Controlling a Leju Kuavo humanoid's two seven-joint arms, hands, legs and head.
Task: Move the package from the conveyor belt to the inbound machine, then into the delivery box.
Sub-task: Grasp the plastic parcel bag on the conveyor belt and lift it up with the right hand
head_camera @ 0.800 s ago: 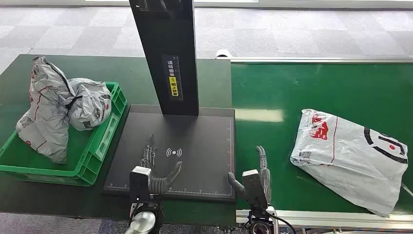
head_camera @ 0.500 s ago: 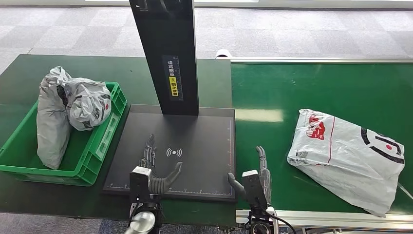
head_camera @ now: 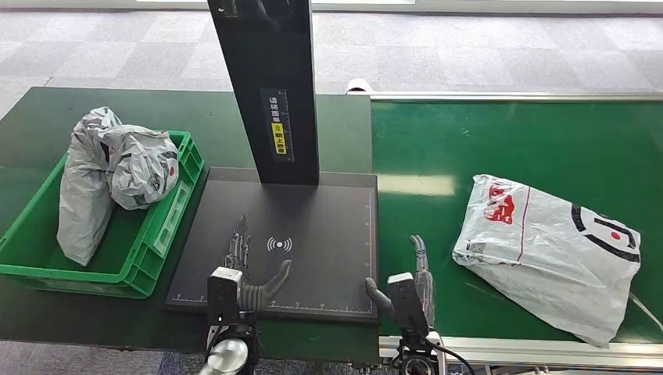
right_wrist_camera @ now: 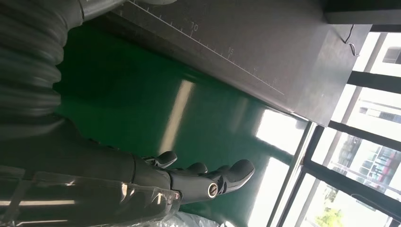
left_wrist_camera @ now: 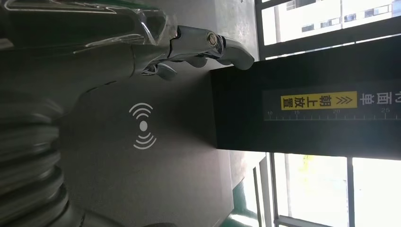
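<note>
Our left hand [head_camera: 249,269] hovers over the near edge of the dark scanner plate [head_camera: 313,211] of the inbound machine, fingers stretched forward and spread, thumb angled out, holding nothing. In the left wrist view the same hand [left_wrist_camera: 156,52] reaches toward the plate's white wireless symbol [left_wrist_camera: 143,126], with the black upright column [left_wrist_camera: 307,99] and its yellow label [left_wrist_camera: 319,100] standing just beyond the fingertips. That column [head_camera: 270,86] rises from the far side of the plate, ahead of both hands.

Our right hand [head_camera: 418,273] is likewise empty, fingers straight and apart, poised over the green conveyor belt [head_camera: 500,141] just beside the plate's right edge. The right wrist view shows the fingers [right_wrist_camera: 203,179] extended above the belt, with the plate's ruled edge [right_wrist_camera: 227,56] running alongside.

The package [head_camera: 547,254], a white plastic bag with red and black printing, lies flat on the belt to the right of our right hand, near it but apart from the fingers. Nothing stands between the two.

Well to the left of our left hand, the green delivery box [head_camera: 148,242] sits on the dark green desk [head_camera: 47,312], holding two grey bags [head_camera: 117,176], one slumped over the far corner.

Compared with the earlier frames, the package has drifted closer to our right hand, and the taller grey bag has settled lower into the box. Both hands remain where they were.
</note>
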